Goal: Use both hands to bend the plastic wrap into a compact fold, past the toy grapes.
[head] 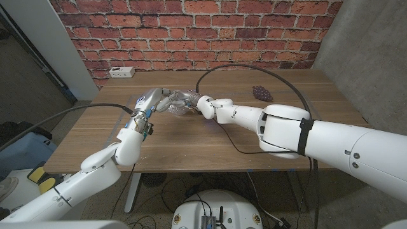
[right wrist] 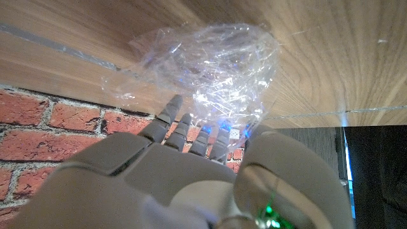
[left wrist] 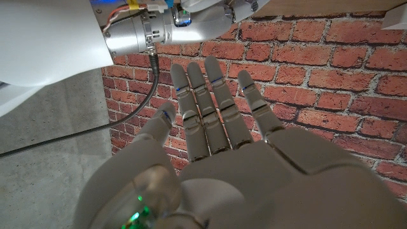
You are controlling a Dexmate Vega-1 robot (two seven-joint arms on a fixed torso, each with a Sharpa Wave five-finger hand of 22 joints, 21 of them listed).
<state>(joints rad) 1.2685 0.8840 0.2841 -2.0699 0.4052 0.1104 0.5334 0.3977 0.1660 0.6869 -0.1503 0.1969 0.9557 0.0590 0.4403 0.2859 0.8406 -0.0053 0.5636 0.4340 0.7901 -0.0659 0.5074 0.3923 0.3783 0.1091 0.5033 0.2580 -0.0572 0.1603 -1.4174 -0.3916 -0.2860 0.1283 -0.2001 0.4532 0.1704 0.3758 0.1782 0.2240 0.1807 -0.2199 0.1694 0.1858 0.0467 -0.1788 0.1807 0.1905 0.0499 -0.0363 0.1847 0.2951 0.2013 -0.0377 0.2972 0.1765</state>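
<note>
The plastic wrap looks light, crinkly and springy, so grip its bunched edges. Left hand is partly open and empty; right hand reaches its fingers to the wrap, grip unclear.

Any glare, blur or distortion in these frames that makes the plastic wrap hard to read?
Head view: sharp and evenly lit, but the plastic wrap is a small shiny crumple between the hands. Right wrist view: the wrap glints white and blue above the right hand, which is close and soft. Left wrist view: the left hand looms large, stretched by nearness.
</note>
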